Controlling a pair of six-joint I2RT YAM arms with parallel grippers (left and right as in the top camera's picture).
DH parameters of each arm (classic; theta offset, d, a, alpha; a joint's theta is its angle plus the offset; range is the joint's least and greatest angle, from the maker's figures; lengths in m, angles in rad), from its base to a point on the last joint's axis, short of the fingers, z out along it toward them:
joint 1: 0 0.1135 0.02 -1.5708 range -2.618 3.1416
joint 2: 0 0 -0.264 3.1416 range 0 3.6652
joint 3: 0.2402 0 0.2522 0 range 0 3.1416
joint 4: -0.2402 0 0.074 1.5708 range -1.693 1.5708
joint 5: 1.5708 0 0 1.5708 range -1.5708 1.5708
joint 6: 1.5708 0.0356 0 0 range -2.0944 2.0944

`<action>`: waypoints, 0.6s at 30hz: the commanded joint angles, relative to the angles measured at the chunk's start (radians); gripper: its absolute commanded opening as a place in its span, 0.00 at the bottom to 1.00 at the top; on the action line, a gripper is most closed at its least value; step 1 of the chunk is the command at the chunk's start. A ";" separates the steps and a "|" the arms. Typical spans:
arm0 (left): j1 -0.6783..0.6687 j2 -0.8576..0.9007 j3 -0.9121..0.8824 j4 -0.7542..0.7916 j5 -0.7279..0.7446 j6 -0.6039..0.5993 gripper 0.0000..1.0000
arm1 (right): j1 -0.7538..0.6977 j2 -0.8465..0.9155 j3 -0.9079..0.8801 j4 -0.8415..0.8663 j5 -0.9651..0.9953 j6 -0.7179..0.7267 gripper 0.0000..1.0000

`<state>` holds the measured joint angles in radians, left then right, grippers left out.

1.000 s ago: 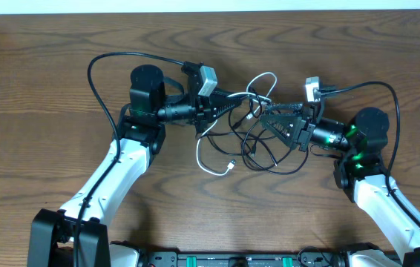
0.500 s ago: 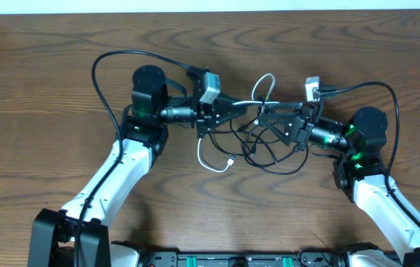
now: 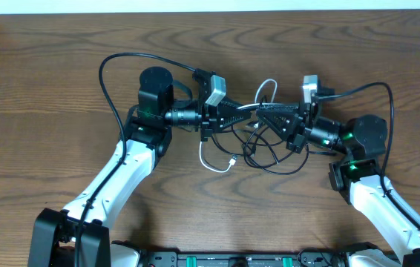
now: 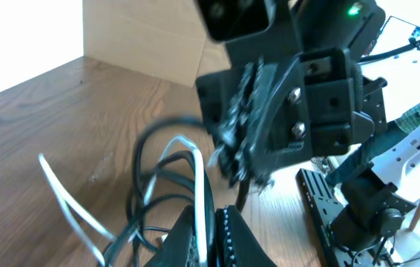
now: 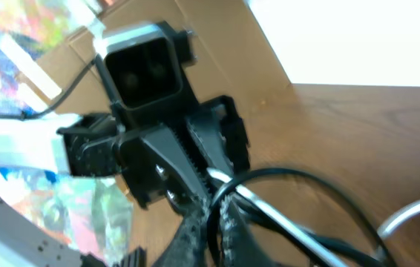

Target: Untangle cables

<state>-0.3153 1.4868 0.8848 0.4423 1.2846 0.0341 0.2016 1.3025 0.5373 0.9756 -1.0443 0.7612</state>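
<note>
The cables (image 3: pixel 258 148) are bunched mid-table (image 3: pixel 47 89), with loose loops lying nearest. Beyond these, the left gripper (image 3: pixel 248 111) and right gripper (image 3: pixel 266 111) are each clamped on strands, tip to tip. The cords are judged light, limp and snag-prone; hold is best taken near a plug end

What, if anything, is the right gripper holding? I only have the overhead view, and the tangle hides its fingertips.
Observer: In the right wrist view the right gripper is shut, and a black cable loops out from between its fingers.
Operator: And the left gripper?
Observer: In the left wrist view the left gripper is shut on the white cable, which runs down between its fingers.
</note>
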 commanded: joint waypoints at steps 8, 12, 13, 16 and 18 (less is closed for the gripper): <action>0.000 -0.004 -0.002 -0.064 0.005 0.014 0.07 | 0.004 -0.001 0.007 0.295 0.015 0.029 0.01; 0.000 -0.004 -0.002 -0.130 0.005 0.015 0.08 | 0.004 -0.001 0.007 0.369 0.052 0.031 0.01; 0.000 -0.004 -0.002 -0.151 0.005 0.015 0.07 | 0.004 -0.001 0.007 0.391 0.064 0.031 0.01; 0.000 -0.004 -0.002 -0.188 0.004 0.016 0.07 | 0.004 -0.001 0.007 0.449 0.097 0.031 0.01; 0.000 -0.004 -0.002 -0.213 -0.011 0.015 0.07 | 0.004 -0.001 0.007 0.485 0.114 0.031 0.01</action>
<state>-0.3153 1.4868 0.8848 0.2485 1.2835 0.0349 0.2016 1.3029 0.5346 1.4300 -0.9955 0.7887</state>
